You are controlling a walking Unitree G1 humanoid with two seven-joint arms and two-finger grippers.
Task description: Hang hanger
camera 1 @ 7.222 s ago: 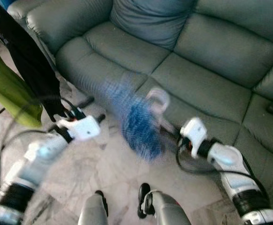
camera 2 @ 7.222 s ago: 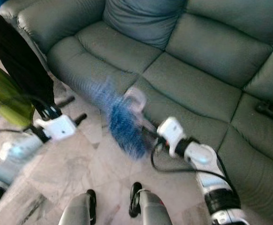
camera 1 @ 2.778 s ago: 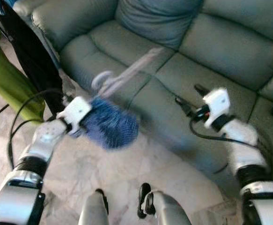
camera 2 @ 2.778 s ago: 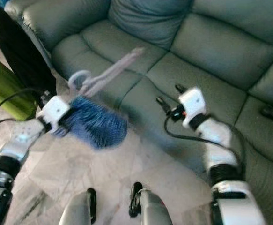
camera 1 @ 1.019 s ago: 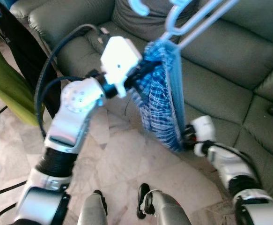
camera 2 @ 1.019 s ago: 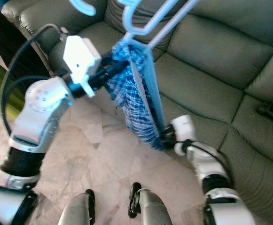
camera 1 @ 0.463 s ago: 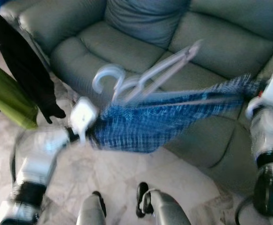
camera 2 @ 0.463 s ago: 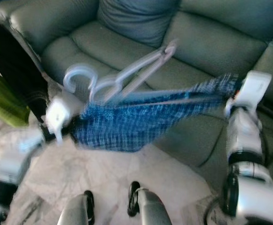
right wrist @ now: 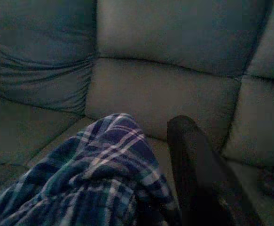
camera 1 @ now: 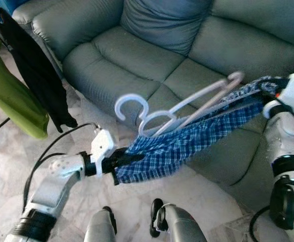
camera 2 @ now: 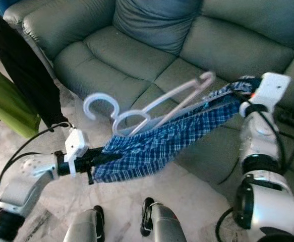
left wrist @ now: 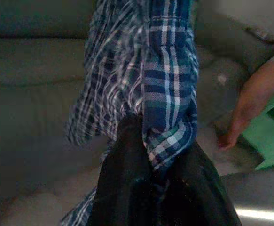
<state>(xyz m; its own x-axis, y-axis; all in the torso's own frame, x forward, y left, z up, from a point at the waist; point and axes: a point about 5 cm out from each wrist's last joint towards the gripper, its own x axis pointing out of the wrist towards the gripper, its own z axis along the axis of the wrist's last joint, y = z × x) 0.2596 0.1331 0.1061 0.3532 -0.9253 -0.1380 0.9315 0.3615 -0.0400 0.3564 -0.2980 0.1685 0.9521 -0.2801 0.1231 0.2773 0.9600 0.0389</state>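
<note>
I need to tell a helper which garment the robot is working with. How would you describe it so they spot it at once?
In front of the grey sofa, between the left gripper and the right gripper, hangs a blue plaid shirt with a pale hanger. Unlike the green garment and black garment nearby, it is checked.

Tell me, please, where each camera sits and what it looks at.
Head views: look down over the left claw, plaid shirt, white hanger, grey sofa.
Left wrist view: looks along its fingers pinching shirt.
Right wrist view: looks along its finger beside shirt, toward sofa.
All share the shirt.
</note>
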